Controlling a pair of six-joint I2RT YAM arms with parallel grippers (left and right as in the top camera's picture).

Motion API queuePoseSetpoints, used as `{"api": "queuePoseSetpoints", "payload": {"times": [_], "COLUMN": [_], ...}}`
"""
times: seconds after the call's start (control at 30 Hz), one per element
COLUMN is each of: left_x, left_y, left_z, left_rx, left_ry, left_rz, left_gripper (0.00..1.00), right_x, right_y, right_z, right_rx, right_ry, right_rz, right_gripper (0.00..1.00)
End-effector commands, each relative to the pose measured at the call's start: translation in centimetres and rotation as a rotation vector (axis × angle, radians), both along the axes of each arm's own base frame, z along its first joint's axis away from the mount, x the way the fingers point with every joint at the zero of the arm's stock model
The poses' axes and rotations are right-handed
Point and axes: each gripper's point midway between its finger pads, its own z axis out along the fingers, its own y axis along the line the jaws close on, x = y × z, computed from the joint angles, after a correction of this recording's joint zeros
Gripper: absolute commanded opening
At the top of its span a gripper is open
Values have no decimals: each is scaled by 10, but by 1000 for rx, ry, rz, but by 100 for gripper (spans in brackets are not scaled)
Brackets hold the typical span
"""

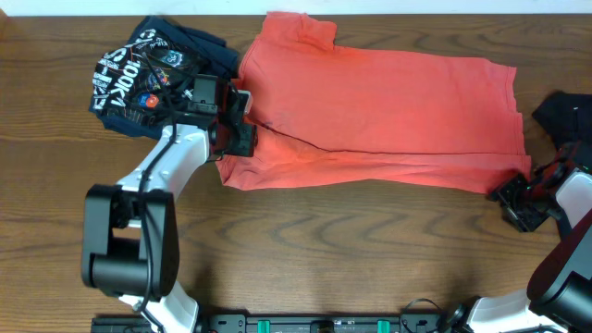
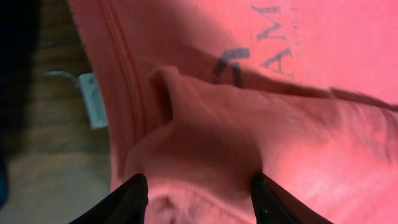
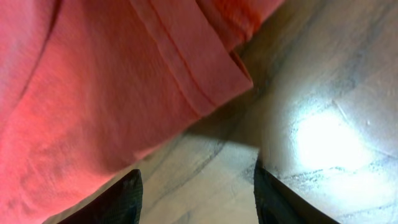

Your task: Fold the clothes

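Observation:
A coral-red T-shirt [image 1: 379, 116] lies spread across the table's far half. Its hem and printed letters show in the left wrist view [image 2: 249, 124]. Its hemmed corner shows in the right wrist view [image 3: 93, 93]. My left gripper [image 1: 239, 122] is open over the shirt's left end, with bunched red cloth between its fingers [image 2: 198, 196]. My right gripper [image 1: 514, 196] is open just off the shirt's front right corner, with bare wood between its fingers [image 3: 196, 196].
A dark navy printed garment [image 1: 153, 74] lies crumpled at the far left, next to the red shirt. A black garment [image 1: 564, 116] sits at the far right edge. The wooden table [image 1: 324, 259] runs to the front edge.

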Motion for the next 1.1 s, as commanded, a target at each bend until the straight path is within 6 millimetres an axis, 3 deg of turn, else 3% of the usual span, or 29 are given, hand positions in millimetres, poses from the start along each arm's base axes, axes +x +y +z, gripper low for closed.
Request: {"api": "queuePoseSetpoints", "payload": {"times": [0.0, 0.07, 0.2, 0.27, 0.47, 0.67, 0.9, 0.97, 1.07], "left_x": [2, 4, 15, 22, 39, 42, 39, 31, 19], "left_y": [-3, -9, -10, -9, 6, 19, 20, 16, 16], "left_z": [-13, -13, -4, 2, 15, 16, 14, 14, 20], "left_rx": [-14, -44, -62, -66, -92, -99, -104, -126, -131], "left_ry": [11, 6, -24, -47, -85, -81, -60, -27, 10], "left_rz": [-12, -22, 6, 11, 94, 138, 154, 151, 149], "left_gripper": [55, 49, 14, 6, 6, 6, 6, 11, 24], "right_x": [-2, -3, -5, -6, -14, -6, 26, 32, 34], "right_y": [-1, 0, 0, -1, -10, -17, -16, -19, -22], "right_z": [4, 4, 3, 3, 2, 2, 6, 8, 9], "right_rx": [-11, -8, -9, -15, -62, -81, -57, -71, -79], "right_ry": [2, 7, 15, 20, 60, 22, -141, -166, -178], "right_rz": [-8, -8, -7, -8, -15, -28, 8, 10, 5], "right_gripper": [56, 56, 58, 58, 59, 57, 56, 54, 34]}}
